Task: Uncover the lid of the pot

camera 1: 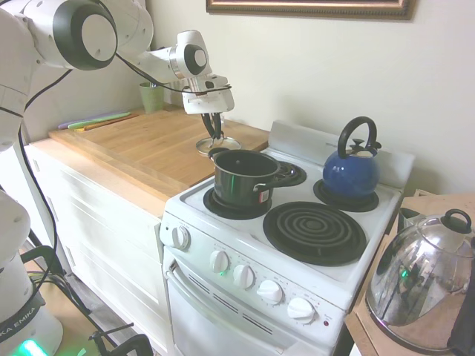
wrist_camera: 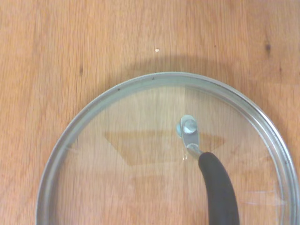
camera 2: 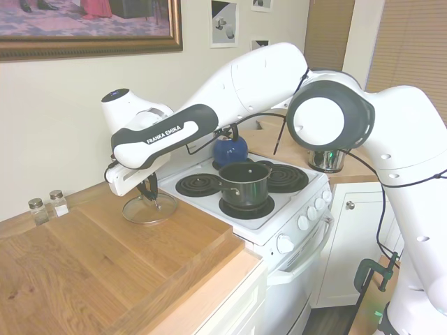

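Note:
The small glass lid [camera 1: 217, 145] with its steel rim lies flat on the wooden counter [camera 1: 141, 148], just left of the stove. My gripper [camera 1: 216, 138] points straight down onto it, its fingers shut on the black loop handle [wrist_camera: 219, 187]. The second exterior view shows the same: the gripper [camera 2: 151, 199] sits at the middle of the lid [camera 2: 133, 211]. The dark saucepan [camera 1: 241, 178] stands uncovered on the front left burner, to the right of the gripper; in the second exterior view the pot [camera 2: 244, 185] is open at the top.
A blue kettle [camera 1: 350, 174] sits on the back right burner. A large shiny steel kettle [camera 1: 419, 282] rests on the side table right of the stove. A green cup [camera 1: 152, 96] and flat boards [camera 1: 96, 120] stand at the counter's back. Two shakers [camera 2: 45, 208] stand by the wall.

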Tool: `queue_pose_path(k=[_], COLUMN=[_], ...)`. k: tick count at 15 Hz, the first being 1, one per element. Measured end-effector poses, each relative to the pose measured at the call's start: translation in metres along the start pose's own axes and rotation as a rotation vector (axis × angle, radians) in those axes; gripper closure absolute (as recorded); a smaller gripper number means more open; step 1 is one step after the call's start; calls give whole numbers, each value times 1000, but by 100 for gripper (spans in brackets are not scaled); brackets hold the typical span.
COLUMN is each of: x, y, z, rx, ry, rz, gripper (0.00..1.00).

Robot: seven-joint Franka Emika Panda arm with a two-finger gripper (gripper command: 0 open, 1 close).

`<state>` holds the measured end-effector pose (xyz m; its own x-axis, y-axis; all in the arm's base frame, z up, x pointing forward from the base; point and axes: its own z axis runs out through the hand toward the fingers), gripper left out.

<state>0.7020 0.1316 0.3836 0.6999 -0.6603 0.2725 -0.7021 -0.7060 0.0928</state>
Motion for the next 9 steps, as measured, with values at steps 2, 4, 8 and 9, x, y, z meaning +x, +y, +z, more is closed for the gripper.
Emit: queue_pose_path(k=[2, 4, 8, 9], x=[0, 0, 1, 0], y=[0, 0, 5, 10], z=[0, -1, -27, -36], rx=[0, 1, 38, 48], ry=[0, 1, 14, 19], rz=[0, -1, -8, -8], gripper=[0, 0, 0, 0])
